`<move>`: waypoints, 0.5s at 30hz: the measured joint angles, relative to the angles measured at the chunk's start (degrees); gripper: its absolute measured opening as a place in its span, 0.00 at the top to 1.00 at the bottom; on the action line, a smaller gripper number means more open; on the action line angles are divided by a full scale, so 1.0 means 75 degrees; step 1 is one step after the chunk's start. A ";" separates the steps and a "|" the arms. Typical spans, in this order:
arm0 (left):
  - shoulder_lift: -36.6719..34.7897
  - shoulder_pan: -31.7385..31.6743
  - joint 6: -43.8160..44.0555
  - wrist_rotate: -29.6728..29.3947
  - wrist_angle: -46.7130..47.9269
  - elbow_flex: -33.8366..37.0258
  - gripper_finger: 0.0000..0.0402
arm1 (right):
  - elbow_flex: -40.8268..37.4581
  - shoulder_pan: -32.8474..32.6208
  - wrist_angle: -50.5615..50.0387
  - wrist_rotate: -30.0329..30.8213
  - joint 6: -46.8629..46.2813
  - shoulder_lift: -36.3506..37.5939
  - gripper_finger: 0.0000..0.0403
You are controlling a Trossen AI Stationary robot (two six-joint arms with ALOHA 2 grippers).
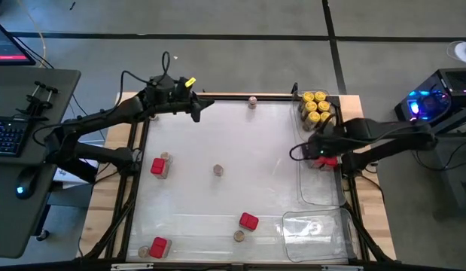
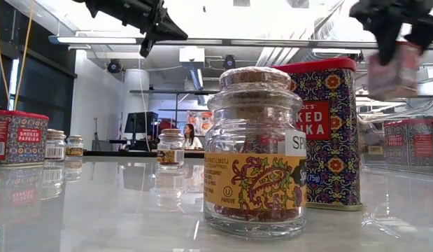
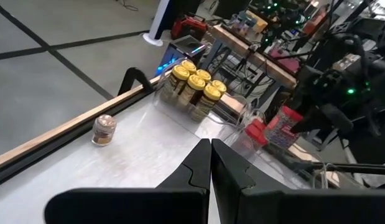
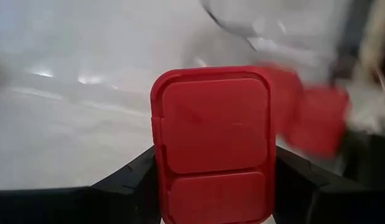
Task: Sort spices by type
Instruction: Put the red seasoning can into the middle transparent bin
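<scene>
My right gripper (image 1: pixel 319 147) is shut on a red boxy tin (image 4: pixel 212 143), held in the air above the clear tray (image 1: pixel 323 188) at the table's right side, where other red tins (image 1: pixel 328 160) stand. Round jars with yellow lids (image 1: pixel 315 106) stand clustered in the tray's far end. More red tins (image 1: pixel 157 167) (image 1: pixel 248 221) (image 1: pixel 158 246) and small cork-topped jars (image 1: pixel 252 102) (image 1: pixel 217 170) (image 1: pixel 239 235) stand scattered on the table. My left gripper (image 3: pixel 209 155) hovers shut and holds nothing, above the far left part (image 1: pixel 195 110). My right gripper pinches the red tin between its two fingers (image 4: pixel 136 177), one on each side wall just below the red lid (image 4: pixel 212 118). The fingers come from above, pointing down. The tin (image 2: pixel 392 73) hangs upright below them, lifted clear of the tray and table.
A second clear tray (image 1: pixel 315 229) lies at the near right corner. A dark frame (image 1: pixel 217 97) rims the table. A cork-topped jar (image 2: pixel 256 154) and a red tin (image 2: pixel 324 133) stand close to the low camera. A desk with a keyboard (image 1: pixel 7 135) is to the left.
</scene>
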State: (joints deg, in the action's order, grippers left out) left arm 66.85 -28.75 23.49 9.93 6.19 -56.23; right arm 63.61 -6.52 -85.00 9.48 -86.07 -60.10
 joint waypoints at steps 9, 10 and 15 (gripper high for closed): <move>0.0000 -0.0003 -0.0262 0.0000 0.0011 0.0000 1.00 | -0.0638 0.0129 0.0480 -0.0048 -0.1062 -0.0536 0.48; 0.0000 -0.0003 -0.0287 0.0000 0.0017 0.0000 1.00 | -0.0679 0.0155 0.0550 -0.0070 -0.1090 -0.0664 0.48; 0.0000 -0.0003 -0.0361 -0.0001 0.0053 0.0000 1.00 | -0.0871 0.0185 0.0731 -0.0114 -0.1114 -0.1337 0.47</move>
State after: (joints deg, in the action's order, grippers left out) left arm 66.85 -28.77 20.78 9.92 6.59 -56.23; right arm 57.08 -5.13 -79.51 8.63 -94.42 -70.12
